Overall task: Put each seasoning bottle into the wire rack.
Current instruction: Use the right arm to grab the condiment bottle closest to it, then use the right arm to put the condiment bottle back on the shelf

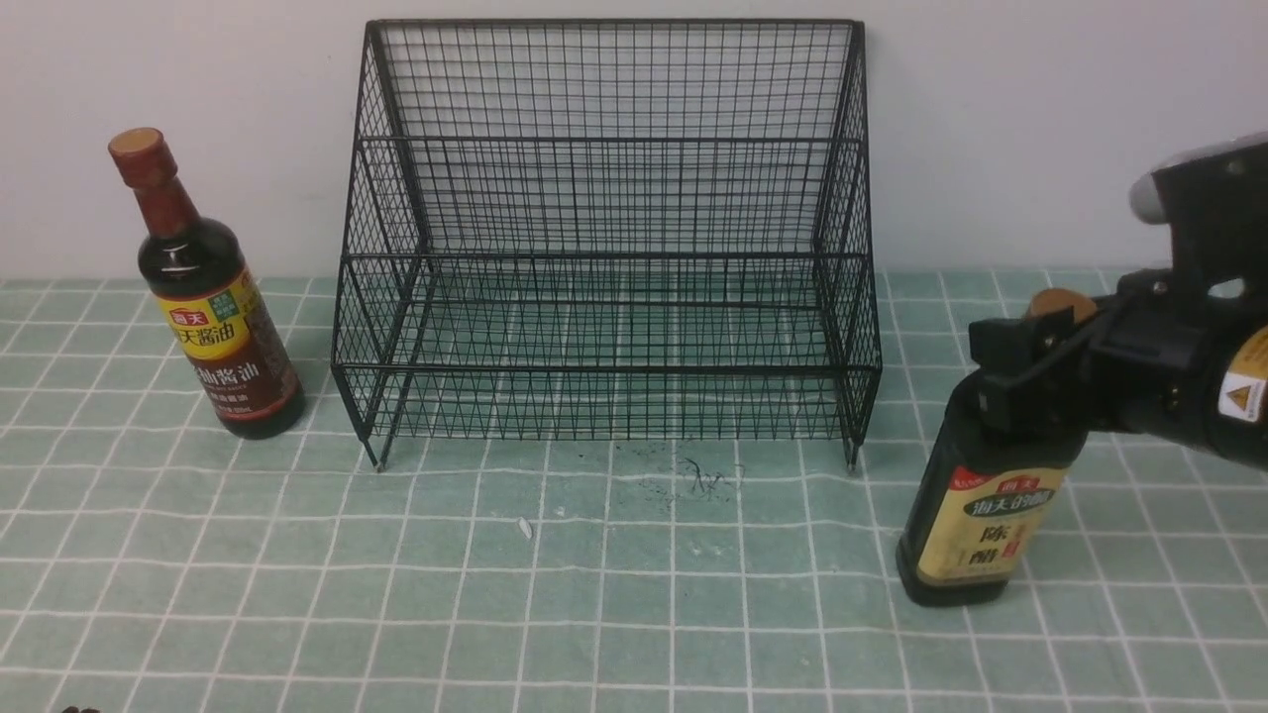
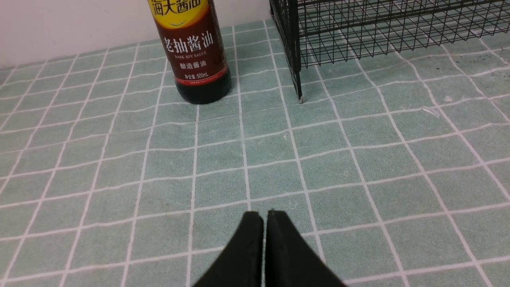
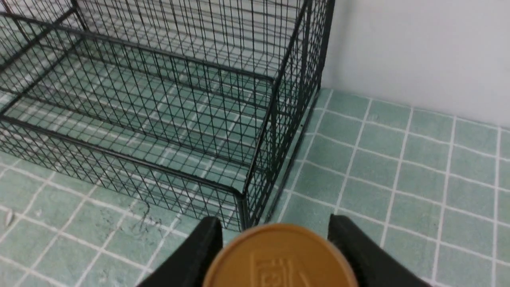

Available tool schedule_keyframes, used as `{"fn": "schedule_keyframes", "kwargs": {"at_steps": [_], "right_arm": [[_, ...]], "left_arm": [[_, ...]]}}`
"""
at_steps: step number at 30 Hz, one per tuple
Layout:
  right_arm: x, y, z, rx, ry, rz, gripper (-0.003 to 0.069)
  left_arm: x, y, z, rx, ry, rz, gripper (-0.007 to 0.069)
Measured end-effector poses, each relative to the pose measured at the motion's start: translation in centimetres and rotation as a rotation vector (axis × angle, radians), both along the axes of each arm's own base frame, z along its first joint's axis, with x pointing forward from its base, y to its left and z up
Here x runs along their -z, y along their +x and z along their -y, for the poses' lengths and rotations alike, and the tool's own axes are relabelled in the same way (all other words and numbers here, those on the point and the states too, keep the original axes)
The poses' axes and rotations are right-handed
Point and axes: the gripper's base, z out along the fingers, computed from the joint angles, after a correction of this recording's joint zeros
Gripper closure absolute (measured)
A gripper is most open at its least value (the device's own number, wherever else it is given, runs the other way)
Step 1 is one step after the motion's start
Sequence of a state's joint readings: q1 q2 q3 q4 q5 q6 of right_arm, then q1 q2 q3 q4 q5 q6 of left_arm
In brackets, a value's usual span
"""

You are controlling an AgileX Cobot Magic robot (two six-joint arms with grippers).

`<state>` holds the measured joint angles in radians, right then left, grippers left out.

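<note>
Right arm at the wider bottle, rack to its left
We find the right gripper [image 1: 1025,381] straddling the neck of the upright wider bottle [image 1: 981,515], below its tan cap [image 3: 279,259]; we cannot tell whether it pinches. The wire rack [image 1: 604,248] stands just beside, leftward. The left gripper [image 2: 265,223] is closed, holding nothing, well short of the slim bottle [image 1: 213,327]

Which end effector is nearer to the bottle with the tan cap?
Right. The right end effector straddles the tan-cap bottle at its neck; the left end effector sits far off, before the red-capped bottle.
</note>
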<state>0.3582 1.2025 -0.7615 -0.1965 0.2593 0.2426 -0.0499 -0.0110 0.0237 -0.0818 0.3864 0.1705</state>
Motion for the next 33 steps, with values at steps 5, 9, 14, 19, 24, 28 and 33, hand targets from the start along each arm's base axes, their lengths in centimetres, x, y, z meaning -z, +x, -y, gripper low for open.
{"fn": "schedule_keyframes", "kwargs": {"at_steps": [5,9,14,19,24,28,33], "right_arm": [[-3.4,-0.9,0.7,0.034,-0.024,-0.009,0.0345],[-8.7,-1.2,0.4,0.017,-0.012,0.08,0.0345],[-12.5,-1.6,-1.9,-0.086,0.026,0.173,0.0345],[-13.8,0.3,-4.5,-0.136,0.116,0.244,0.0345],[-13.3,4.3,-6.9,-0.135,0.173,0.277,0.0345],[-11.2,7.7,-8.9,-0.134,0.18,0.245,0.0345],[-8.8,10.3,-10.2,-0.137,0.157,0.216,0.0345]], "left_arm": [[0.0,0.0,0.0,0.0,0.0,0.0,0.0631],[0.0,0.0,0.0,0.0,0.0,0.0,0.0631],[0.0,0.0,0.0,0.0,0.0,0.0,0.0631],[0.0,0.0,0.0,0.0,0.0,0.0,0.0631],[0.0,0.0,0.0,0.0,0.0,0.0,0.0631],[0.0,0.0,0.0,0.0,0.0,0.0,0.0631],[0.0,0.0,0.0,0.0,0.0,0.0,0.0631]]}}
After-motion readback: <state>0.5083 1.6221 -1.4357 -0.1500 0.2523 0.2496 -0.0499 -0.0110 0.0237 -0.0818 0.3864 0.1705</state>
